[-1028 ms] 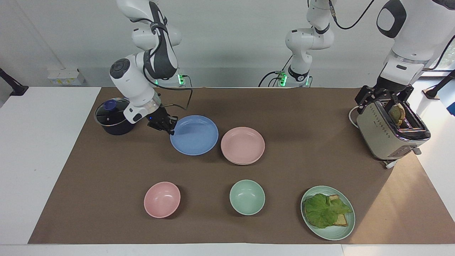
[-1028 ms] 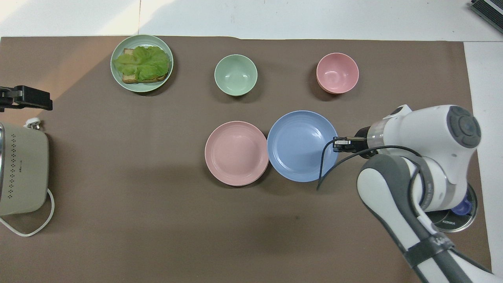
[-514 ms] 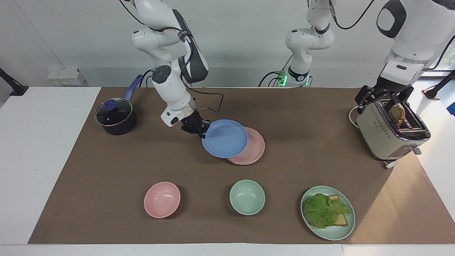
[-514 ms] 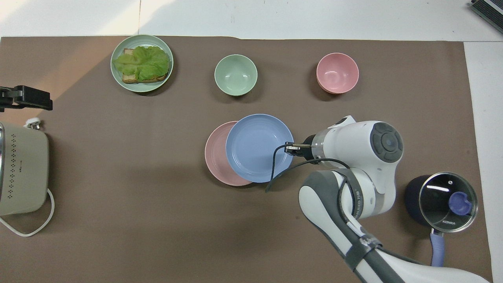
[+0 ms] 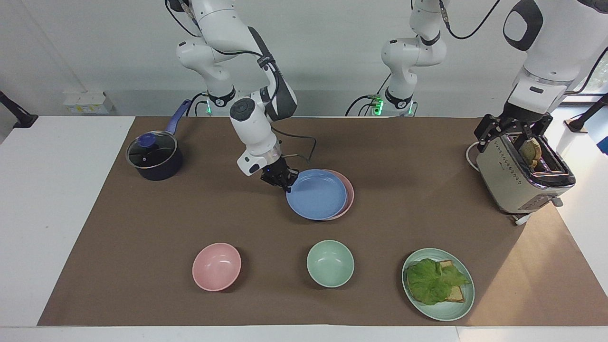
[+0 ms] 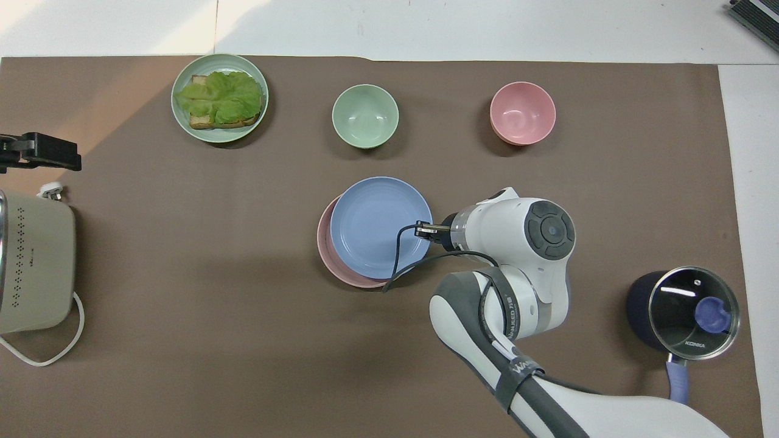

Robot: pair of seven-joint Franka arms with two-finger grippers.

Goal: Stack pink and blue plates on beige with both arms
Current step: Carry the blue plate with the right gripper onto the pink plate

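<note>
Look at the middle of the worktop (image 5: pixel 142 209). Your right gripper (image 5: pixel 283 183) has its fingers pinched tight on the rim of the blue plate (image 5: pixel 316 194), on the edge toward the right arm's end. The blue plate is over the pink plate (image 5: pixel 349 192) and covers almost all of it. Only a thin pink edge peeks out. You cannot tell if the blue plate already rests on the pink one. From overhead, the blue plate (image 6: pixel 378 225) sits a bit off from the middle of the pink plate (image 6: pixel 325 243). The beige plate is hidden, so you cannot tell where it is.

Your left gripper (image 5: pixel 515 128) waits over the toaster (image 5: pixel 517 180) at the left arm's end, with its fingers spread wide above the toaster's top. A slice of bread (image 5: pixel 530 152) sticks up from the toaster.

A dark pot (image 5: pixel 154 156) with a glass lid stands toward the right arm's end. Farther from the robots are a pink bowl (image 5: pixel 216 266), a green bowl (image 5: pixel 330 263), and a green plate (image 5: pixel 463 304) with a sandwich and lettuce.
</note>
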